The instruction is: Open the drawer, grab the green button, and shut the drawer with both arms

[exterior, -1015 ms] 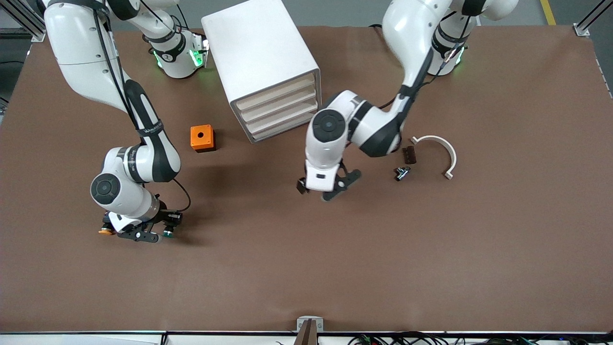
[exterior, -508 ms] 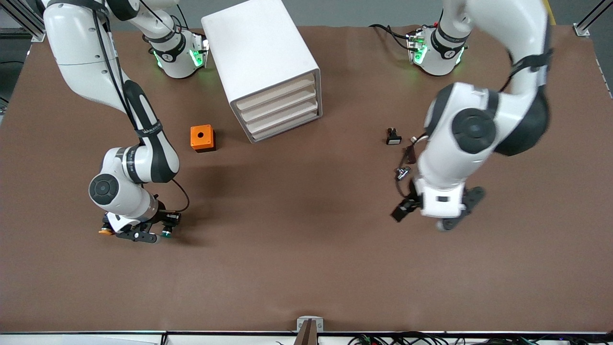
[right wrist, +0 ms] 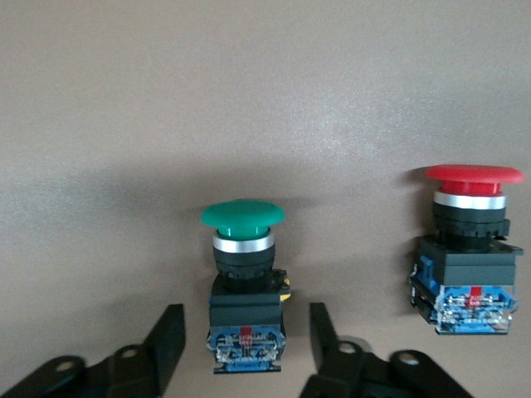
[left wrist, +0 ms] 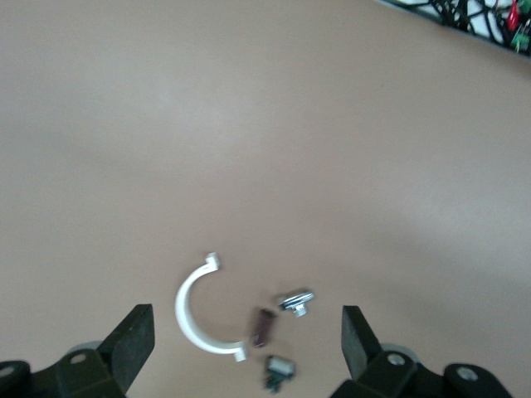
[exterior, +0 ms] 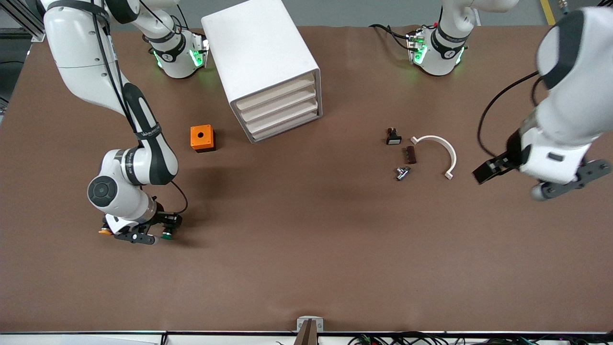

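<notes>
Arms (exterior: pixel 81 52): glossy white shells w/ black joint bands, thin black cables, green-lit bases; grippers black, 2-finger, w/ screw holes

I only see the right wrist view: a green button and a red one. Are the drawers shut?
Observer: Yes, every drawer of the white cabinet is pushed in.
Operator: Where's the other hand?
Observer: The left hand hangs open and empty over the table's left-arm end, near a white curved piece.
Operator: And mine?
Observer: The right hand is low at the right arm's end; an orange box lies between it and the cabinet.
</notes>
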Available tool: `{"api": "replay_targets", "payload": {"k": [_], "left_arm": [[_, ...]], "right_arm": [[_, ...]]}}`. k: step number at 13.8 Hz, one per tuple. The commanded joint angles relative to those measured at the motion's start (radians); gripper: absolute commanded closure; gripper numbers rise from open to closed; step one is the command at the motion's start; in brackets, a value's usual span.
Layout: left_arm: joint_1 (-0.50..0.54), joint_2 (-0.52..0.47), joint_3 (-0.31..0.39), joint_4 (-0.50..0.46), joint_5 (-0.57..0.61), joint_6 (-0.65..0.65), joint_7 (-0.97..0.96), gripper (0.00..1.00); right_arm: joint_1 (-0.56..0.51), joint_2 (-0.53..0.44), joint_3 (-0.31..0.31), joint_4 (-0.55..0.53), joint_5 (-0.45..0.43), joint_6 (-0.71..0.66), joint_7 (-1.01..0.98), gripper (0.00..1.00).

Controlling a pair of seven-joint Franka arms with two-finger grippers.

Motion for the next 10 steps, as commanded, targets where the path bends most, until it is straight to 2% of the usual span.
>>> {"api": "replay_targets", "payload": {"k": [1, 4, 7, 9, 10], "left_arm": [[0.051, -0.1, -0.028, -0.073, 0.015, -0.04, 0.102, 0.01], [0.175, -0.224, -0.118, -0.185, 0.008, -0.041, 0.278, 0.01], [0.322, -0.327, -0.261, -0.284, 0.008, -0.043, 0.401, 0.01], [0.358, -0.381, -0.315, -0.338, 0.009, -0.045, 0.403, 0.01], [0.358, -0.398, -0.317, -0.352, 0.009, -0.046, 0.406, 0.01]], "right_arm": [[-0.008, -0.001, 0.007, 0.046, 0.009, -0.068, -0.013, 0.0], [-0.006, -0.033, 0.005, 0.115, 0.006, -0.224, -0.016, 0.0], [-0.006, -0.108, 0.002, 0.135, -0.014, -0.339, -0.032, 0.0], [-0.014, -0.151, -0.004, 0.167, -0.035, -0.446, -0.094, 0.0], [-0.029, -0.175, -0.011, 0.189, -0.035, -0.505, -0.128, 0.0]]}}
